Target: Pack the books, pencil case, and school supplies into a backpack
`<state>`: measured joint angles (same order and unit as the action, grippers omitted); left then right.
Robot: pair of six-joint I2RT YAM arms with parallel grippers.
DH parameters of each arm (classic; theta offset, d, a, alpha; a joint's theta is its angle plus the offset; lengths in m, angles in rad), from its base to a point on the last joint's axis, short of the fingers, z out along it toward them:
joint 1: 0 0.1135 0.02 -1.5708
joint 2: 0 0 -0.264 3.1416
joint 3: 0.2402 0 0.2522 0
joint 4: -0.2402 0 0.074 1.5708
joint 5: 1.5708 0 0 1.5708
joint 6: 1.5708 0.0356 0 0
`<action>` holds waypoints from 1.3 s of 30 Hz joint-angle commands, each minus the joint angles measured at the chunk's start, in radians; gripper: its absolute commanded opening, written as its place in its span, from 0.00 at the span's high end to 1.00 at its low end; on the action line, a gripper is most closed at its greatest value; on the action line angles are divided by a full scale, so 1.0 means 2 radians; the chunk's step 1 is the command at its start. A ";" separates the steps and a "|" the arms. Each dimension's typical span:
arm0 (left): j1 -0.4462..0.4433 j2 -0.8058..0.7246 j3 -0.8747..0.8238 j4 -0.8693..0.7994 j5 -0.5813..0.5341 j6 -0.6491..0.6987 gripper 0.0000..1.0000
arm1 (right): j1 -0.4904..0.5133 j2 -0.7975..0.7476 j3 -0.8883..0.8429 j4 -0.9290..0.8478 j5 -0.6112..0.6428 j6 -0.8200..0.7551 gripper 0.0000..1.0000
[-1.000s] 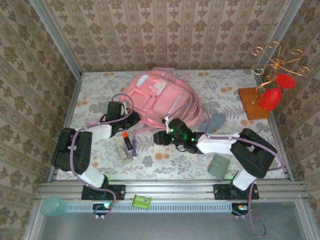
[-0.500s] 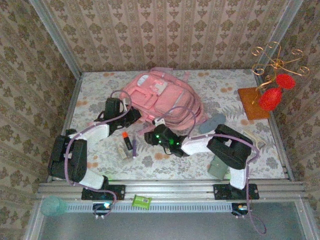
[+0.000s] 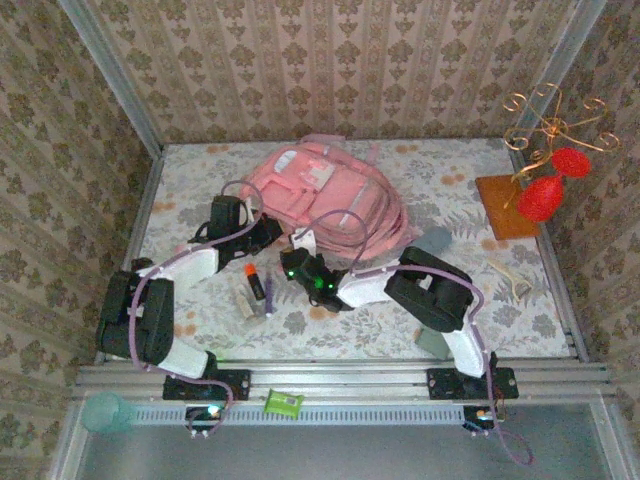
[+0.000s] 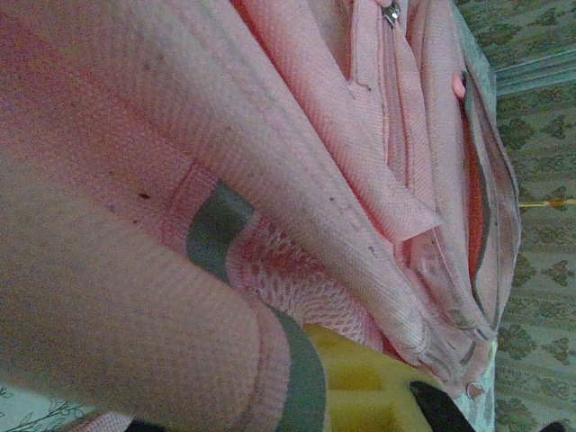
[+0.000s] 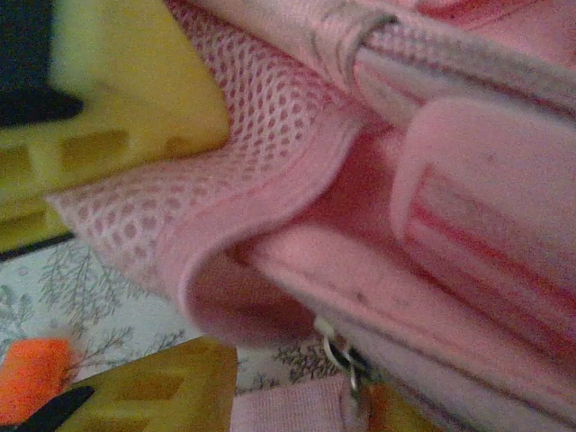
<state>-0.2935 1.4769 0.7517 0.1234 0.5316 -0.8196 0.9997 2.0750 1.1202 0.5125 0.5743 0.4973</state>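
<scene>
Lying beside backpack [image 3: 330, 190], orange-capped marker [image 3: 254, 281], purple pen [image 3: 268, 293]

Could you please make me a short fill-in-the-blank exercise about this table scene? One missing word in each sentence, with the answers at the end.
1. The large backpack on the table is ___ in colour.
2. The black marker has an ___ cap.
3. The two ornaments hanging on the gold stand are ___.
4. The left gripper is shut on the fabric of the ___.
Missing words: pink; orange; red; backpack.
</scene>
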 commanded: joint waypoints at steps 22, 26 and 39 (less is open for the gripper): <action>0.043 -0.021 0.029 -0.025 0.028 0.052 1.00 | -0.014 -0.119 -0.108 -0.067 0.003 0.045 1.00; 0.056 -0.026 0.031 -0.028 0.031 0.056 1.00 | -0.023 -0.160 -0.142 -0.083 -0.006 0.044 1.00; 0.065 -0.033 0.029 -0.033 0.032 0.060 1.00 | -0.079 -0.231 -0.231 -0.011 -0.133 0.001 1.00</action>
<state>-0.2028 1.4490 0.7753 0.0254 0.6472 -0.7368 0.8761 1.6634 0.6933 0.4778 0.3294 0.5209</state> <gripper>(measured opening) 0.062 0.082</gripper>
